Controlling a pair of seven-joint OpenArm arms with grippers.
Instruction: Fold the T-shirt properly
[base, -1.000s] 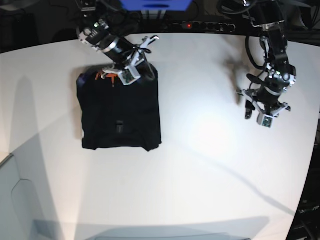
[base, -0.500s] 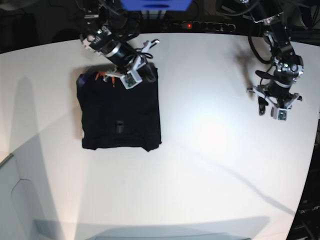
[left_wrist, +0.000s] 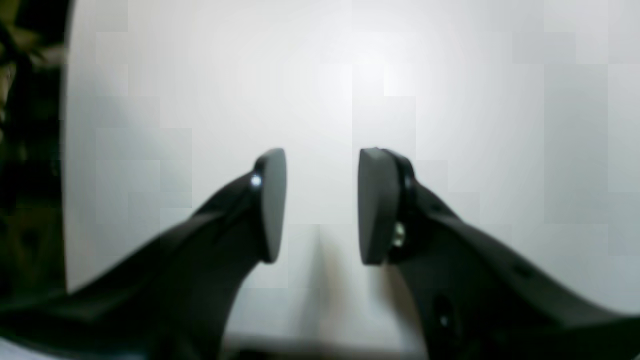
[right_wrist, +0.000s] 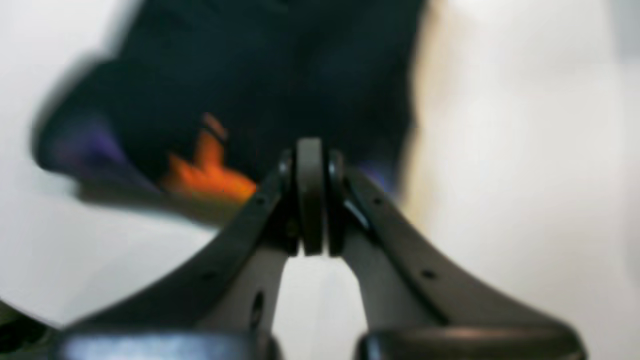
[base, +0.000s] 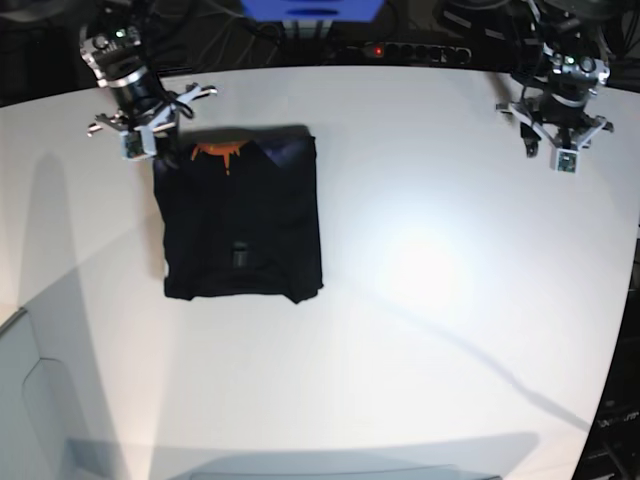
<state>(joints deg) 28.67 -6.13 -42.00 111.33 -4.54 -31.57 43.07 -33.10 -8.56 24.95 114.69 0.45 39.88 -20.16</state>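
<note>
- The right claw (right_wrist: 311, 197) is sitting with its two fingers pressed flat together and nothing between them; in the overhead view it (base: 143, 128) is hanging near the table's far left, at about 10 o'clock from the shirt's middle.
- Just beyond its tips in the wrist view, the black shirt (right_wrist: 260, 75) is lying at 12 o'clock, blurred, with an orange print (right_wrist: 207, 172) showing at about 10 o'clock from the tips and a purple edge (right_wrist: 85, 150) further left.
- The left claw (left_wrist: 320, 205) is hanging with its fingers spread apart, a clear gap showing bare table between the two pads (left_wrist: 272, 200); overhead it (base: 560, 140) is sitting at the table's far right.
- The shirt (base: 240, 215) is lying folded into a neat dark rectangle on the white table (base: 420, 330), at the left of the overhead view, well apart from the left claw.
- Its neck end, carrying the orange print (base: 218, 152), is pointing toward 12 o'clock.
</note>
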